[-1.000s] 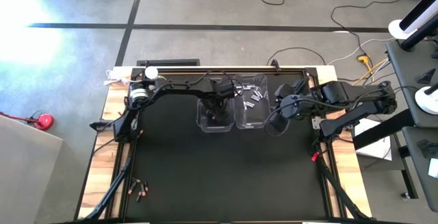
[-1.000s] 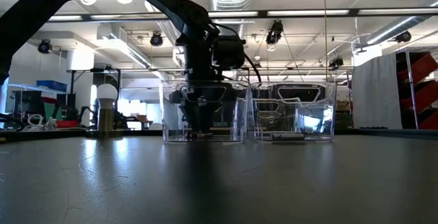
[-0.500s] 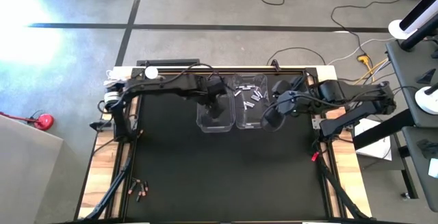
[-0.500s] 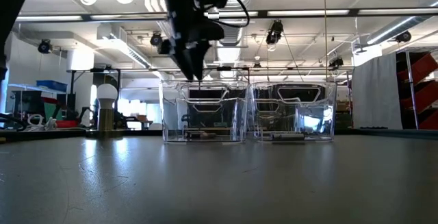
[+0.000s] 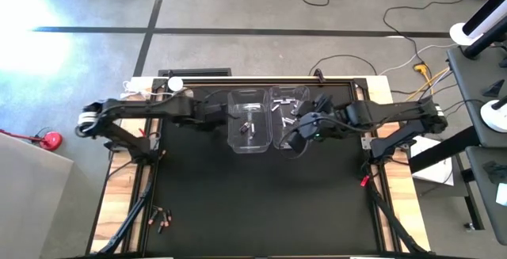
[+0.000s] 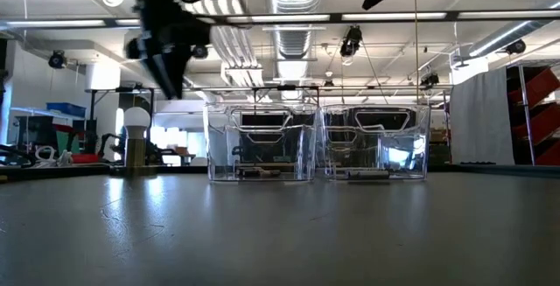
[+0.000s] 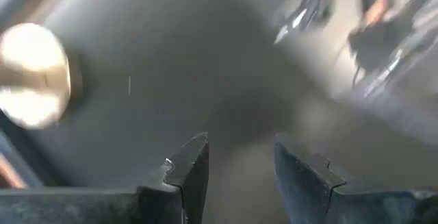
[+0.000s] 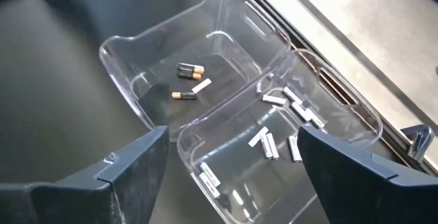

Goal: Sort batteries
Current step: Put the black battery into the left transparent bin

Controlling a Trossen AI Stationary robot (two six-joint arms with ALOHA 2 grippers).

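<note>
Clear bins [image 5: 268, 120] sit at the table's far edge — black mat [image 5: 261, 203] open.

Clear bins [image 8: 226, 87]; left one holds copper-and-dark batteries [image 8: 189, 70] plus one white, right holds white/silver batteries [image 8: 270, 144]. Black counter [image 5: 261, 203], pale wood edge. Dark arms.

A black mat [image 5: 253, 203] covers the bench [image 5: 119, 203], whose wooden edges show at both sides. Two clear plastic bins [image 5: 249, 132] [image 5: 289, 116] stand side by side, touching, near the far edge. A small round lamp [image 6: 136, 137] stands at the far left corner. A red object [image 5: 52, 139] lies on the grey floor [image 5: 238, 5], where cables [image 5: 412, 53] trail.
</note>
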